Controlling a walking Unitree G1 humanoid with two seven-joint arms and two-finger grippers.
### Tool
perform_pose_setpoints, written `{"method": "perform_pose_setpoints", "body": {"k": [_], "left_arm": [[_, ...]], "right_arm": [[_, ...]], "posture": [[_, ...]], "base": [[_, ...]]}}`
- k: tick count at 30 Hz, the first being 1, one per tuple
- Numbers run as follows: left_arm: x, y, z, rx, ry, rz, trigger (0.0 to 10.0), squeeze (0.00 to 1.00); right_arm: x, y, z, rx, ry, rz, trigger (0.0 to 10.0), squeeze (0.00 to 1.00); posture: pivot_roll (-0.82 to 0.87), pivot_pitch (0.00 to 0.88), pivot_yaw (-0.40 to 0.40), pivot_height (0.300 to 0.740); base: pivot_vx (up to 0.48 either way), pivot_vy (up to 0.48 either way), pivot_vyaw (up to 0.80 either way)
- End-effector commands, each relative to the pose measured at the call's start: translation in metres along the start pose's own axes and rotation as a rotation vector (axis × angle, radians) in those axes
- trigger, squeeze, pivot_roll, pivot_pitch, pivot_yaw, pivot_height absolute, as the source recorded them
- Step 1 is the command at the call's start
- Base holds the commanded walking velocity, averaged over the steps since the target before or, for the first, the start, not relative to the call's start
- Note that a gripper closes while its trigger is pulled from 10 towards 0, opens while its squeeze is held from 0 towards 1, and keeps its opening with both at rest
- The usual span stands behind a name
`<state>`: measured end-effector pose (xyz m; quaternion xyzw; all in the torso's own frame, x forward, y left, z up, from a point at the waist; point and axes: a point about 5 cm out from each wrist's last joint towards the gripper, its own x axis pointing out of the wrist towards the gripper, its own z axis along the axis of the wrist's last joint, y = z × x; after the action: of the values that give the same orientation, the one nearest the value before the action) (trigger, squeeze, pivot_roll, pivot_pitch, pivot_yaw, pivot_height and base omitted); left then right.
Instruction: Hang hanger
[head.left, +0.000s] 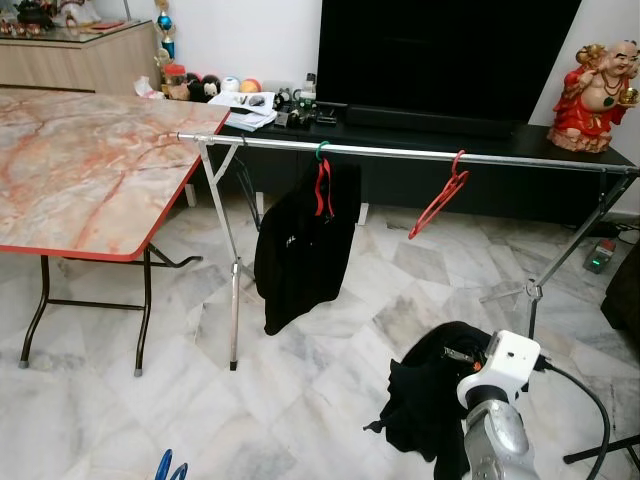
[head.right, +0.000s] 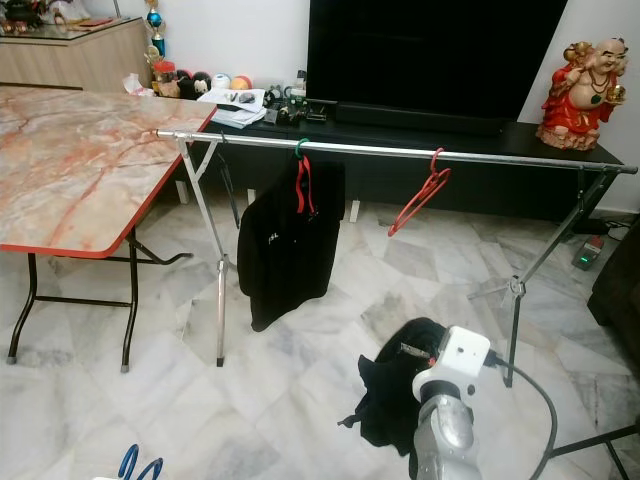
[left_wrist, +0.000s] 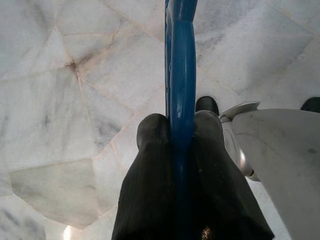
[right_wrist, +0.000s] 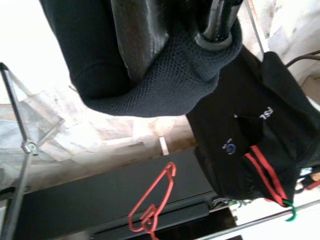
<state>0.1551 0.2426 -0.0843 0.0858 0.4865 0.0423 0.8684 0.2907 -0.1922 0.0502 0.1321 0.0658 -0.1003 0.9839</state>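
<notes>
A silver clothes rail crosses the room on two folding stands. On it hang a black jacket on a green-hooked hanger and an empty red hanger. My left gripper is shut on a blue hanger, whose tip pokes up at the bottom of the left eye view as the blue hanger. My right gripper is open inside a black garment, which drapes over its fingers. Low at the right, that black garment hangs in a bundle beside my right wrist, below and in front of the rail.
A marble-topped folding table with a red edge stands at the left, touching the rail's end. Behind the rail are a black TV cabinet and a red statue. A dark seat sits at the right edge.
</notes>
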Motion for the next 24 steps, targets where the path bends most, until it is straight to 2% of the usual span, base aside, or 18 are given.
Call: {"method": "perform_pose_setpoints", "body": {"k": [1, 7, 24], "left_arm": [[0.0, -0.001, -0.004, -0.033, 0.007, 0.002, 10.0, 0.0], [0.0, 0.0, -0.002, -0.026, 0.009, 0.004, 10.0, 0.0], [0.001, -0.001, -0.001, -0.048, 0.02, 0.003, 10.0, 0.0]], "right_arm": [[-0.001, 0.001, 0.009, 0.006, -0.043, -0.013, 10.0, 0.0], [-0.006, 0.003, 0.005, 0.005, -0.029, -0.029, 10.0, 0.0], [0.002, 0.016, 0.015, -0.026, -0.039, 0.009, 10.0, 0.0]], "posture": [[0.08, 0.0, -0.042, 0.74], [0.08, 0.0, -0.042, 0.74], [0.1, 0.0, -0.054, 0.74]], "base": [[0.0, 0.48, 0.0], [0.0, 0.48, 0.0], [0.0, 0.48, 0.0]]}}
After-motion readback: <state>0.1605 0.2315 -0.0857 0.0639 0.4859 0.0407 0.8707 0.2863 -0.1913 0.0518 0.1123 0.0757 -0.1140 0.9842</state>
